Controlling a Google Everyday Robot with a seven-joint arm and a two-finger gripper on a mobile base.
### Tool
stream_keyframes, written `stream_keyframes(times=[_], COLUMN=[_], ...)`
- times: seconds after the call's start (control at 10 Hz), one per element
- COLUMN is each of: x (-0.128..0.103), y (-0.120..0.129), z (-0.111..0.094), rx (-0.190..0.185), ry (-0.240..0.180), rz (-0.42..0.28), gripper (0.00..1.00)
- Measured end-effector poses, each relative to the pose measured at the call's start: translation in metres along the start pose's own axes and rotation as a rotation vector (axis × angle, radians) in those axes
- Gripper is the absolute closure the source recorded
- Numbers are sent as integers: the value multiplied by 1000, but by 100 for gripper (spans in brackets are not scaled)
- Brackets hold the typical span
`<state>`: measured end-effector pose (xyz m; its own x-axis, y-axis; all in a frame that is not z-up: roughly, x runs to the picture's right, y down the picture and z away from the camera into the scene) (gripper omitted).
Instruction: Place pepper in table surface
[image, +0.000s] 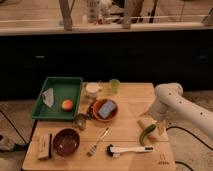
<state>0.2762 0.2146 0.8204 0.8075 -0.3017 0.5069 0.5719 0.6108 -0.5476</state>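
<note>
The green chili pepper (146, 134) lies tilted on the light wooden table surface (127, 122) near its right edge, just above the brush. My gripper (152, 125) hangs from the white arm (170, 100) that reaches in from the right. It is directly over the pepper's upper end, low to the table, with its tan fingers (161, 129) spread on either side. I cannot tell whether they still touch the pepper.
A black-and-white brush (127, 149) lies at the front. A fork (97, 141), a dark red bowl (66, 141), an orange bowl with a blue sponge (105, 109), a white cup (92, 90), a pale green cup (114, 86) and a green tray (70, 82) fill the left and middle.
</note>
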Motion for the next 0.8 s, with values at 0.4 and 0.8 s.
stream_keyframes(times=[0.4,0.8], x=[3,2], y=[-3,-4], z=[0,0], rx=[29,28], ry=[-11,-12], rz=[-12,-13], gripper=[20,20])
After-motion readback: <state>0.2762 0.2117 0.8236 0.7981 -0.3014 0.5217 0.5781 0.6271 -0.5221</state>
